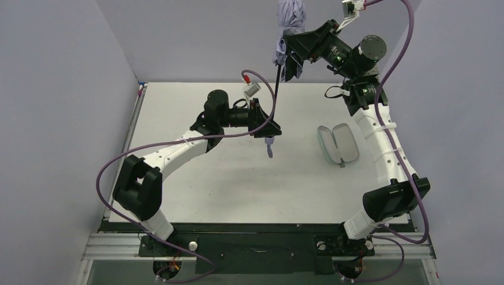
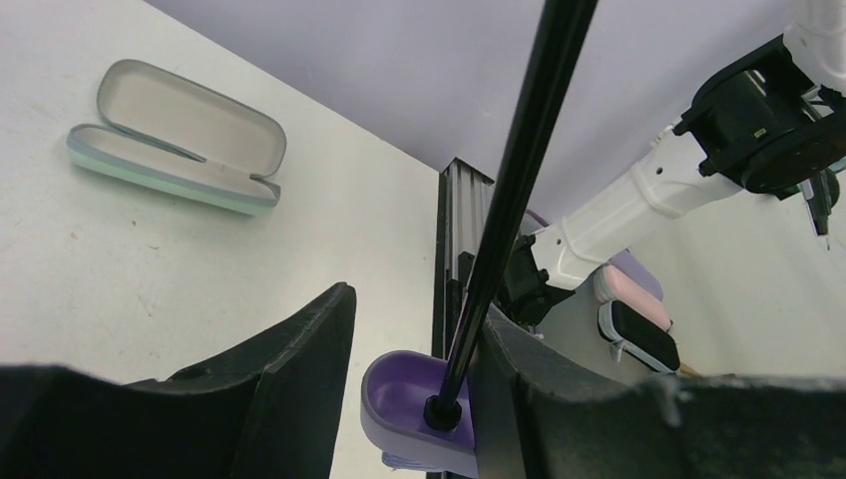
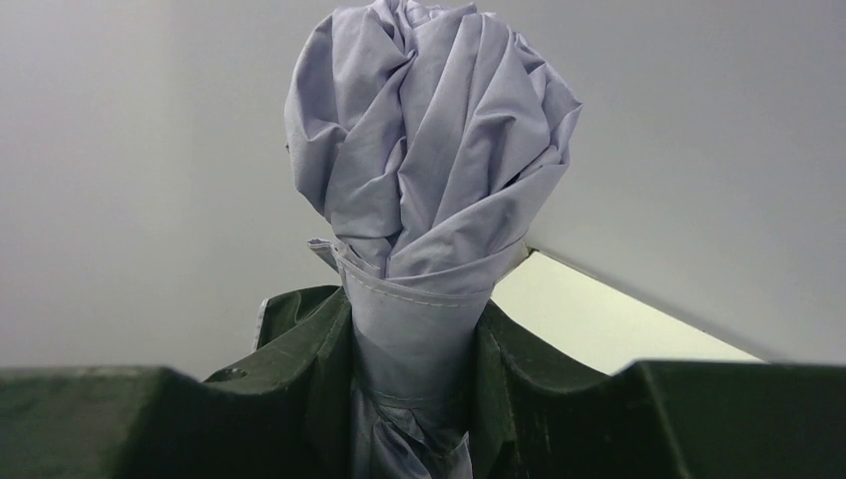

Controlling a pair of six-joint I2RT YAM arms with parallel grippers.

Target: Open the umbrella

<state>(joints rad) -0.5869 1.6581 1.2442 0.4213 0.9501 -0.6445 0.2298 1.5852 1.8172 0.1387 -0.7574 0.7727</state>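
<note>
While your left gripper (image 2: 417, 302) holds its fingers open around the pale lavender folding umbrella's small handle (image 2: 414, 404), your right gripper (image 3: 411, 309) clamps the bunched fabric high over the white table (image 1: 196, 190) — holding the thin black shaft (image 2: 519, 180) extended for opening.

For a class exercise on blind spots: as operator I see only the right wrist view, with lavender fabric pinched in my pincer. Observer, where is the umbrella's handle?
Observer: The handle sits between the fingers of the left pincer.
Operator: Is the shaft out?
Observer: Yes. The top view shows the thin black shaft bare from the handle up to the canopy.
Operator: Anything lying below?
Observer: An open glasses case, to the handle's right in the top view.
</note>
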